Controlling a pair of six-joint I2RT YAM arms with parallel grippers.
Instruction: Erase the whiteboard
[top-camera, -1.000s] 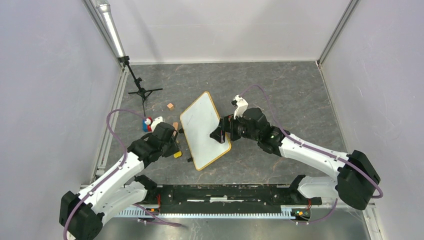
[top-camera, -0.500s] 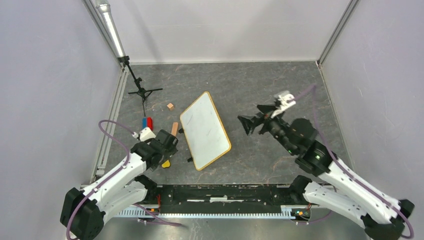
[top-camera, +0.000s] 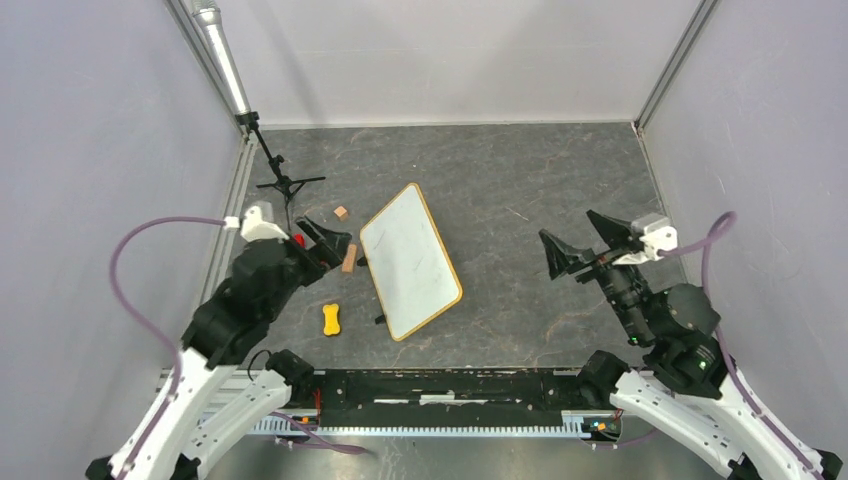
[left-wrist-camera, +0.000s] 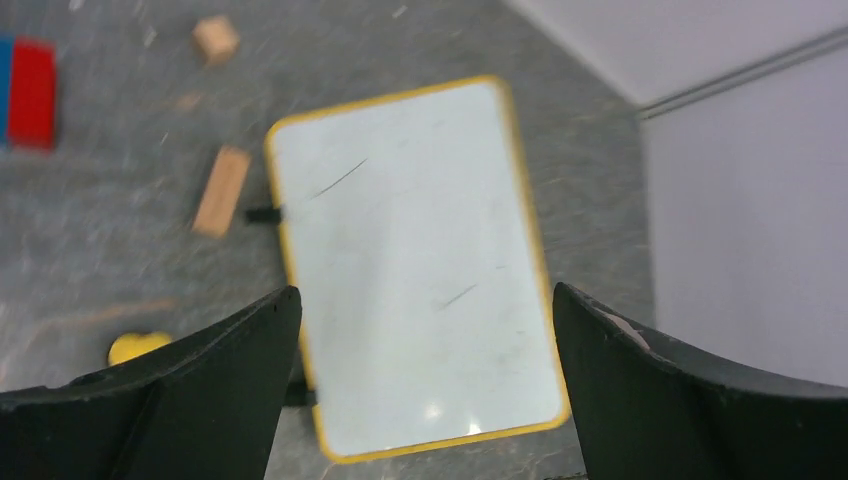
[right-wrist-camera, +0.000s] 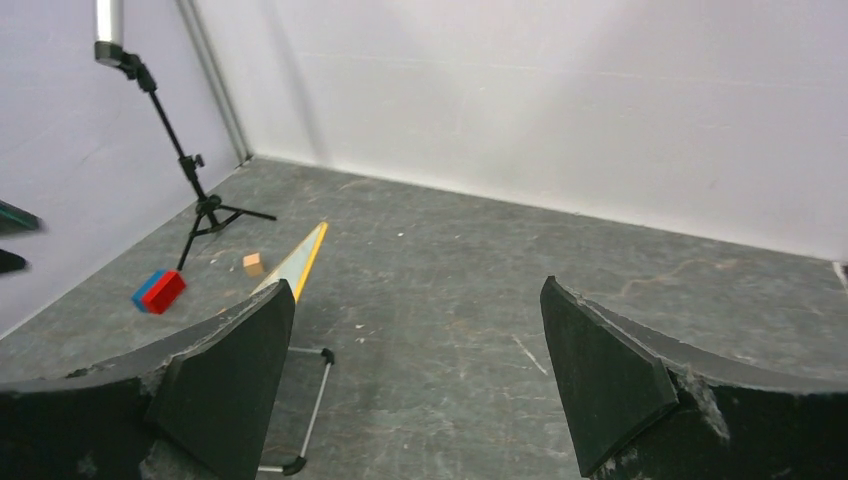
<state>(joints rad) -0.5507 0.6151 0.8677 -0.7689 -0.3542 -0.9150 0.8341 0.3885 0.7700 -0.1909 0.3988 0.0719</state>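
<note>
The whiteboard (top-camera: 410, 260), white with a thin orange frame, lies tilted in the middle of the table. In the left wrist view the whiteboard (left-wrist-camera: 410, 270) carries only a few faint thin dark strokes. My left gripper (top-camera: 325, 248) hovers just left of the board, raised and open, with nothing between its fingers; in its own view the left gripper (left-wrist-camera: 425, 292) frames the board's near end. My right gripper (top-camera: 580, 245) stands open and empty well to the right of the board. From the right gripper (right-wrist-camera: 417, 288) the whiteboard (right-wrist-camera: 295, 262) shows edge-on.
A yellow bone-shaped piece (top-camera: 331, 319) lies loose on the table left of the board's near corner. Two small wooden blocks (top-camera: 341, 212) (top-camera: 349, 258) and a red and blue block (left-wrist-camera: 32, 92) lie to its left. A black tripod stand (top-camera: 285, 185) stands at the back left.
My left gripper opened, let go of the yellow piece and rose back from it. My right arm pulled away from the board to the right, still open.
</note>
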